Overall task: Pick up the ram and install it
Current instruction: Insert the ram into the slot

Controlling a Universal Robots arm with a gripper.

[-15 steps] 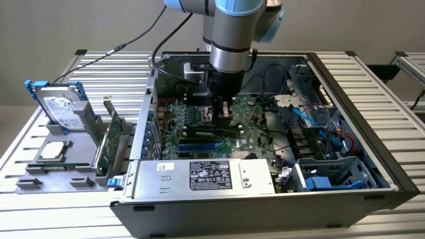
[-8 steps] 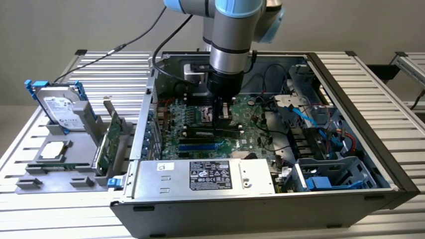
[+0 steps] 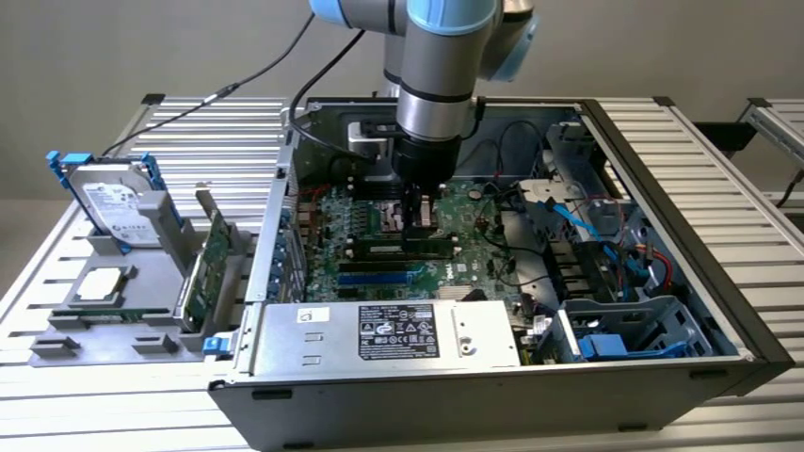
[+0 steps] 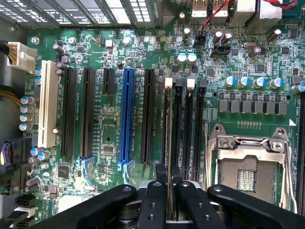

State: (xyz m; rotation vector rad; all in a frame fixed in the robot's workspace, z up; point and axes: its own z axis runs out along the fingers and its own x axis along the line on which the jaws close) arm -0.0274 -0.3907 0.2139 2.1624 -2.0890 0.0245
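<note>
My gripper (image 4: pixel 168 172) pinches one ram (image 4: pixel 167 125) edge-on, narrow, over four memory slots (image 4: pixel 188 129), beside one open CPU socket (image 4: pixel 248 167).

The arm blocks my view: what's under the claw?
The ram, edge-on, pinched in the claw, standing along a black motherboard slot. Whether it is seated is hidden by the stick itself.

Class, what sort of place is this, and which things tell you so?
Probably a robotics lab bench for computer assembly: an open PC case on a slatted metal table, a robot arm with its hand gripping the ram at the motherboard, and a hard drive in a grey holder.
</note>
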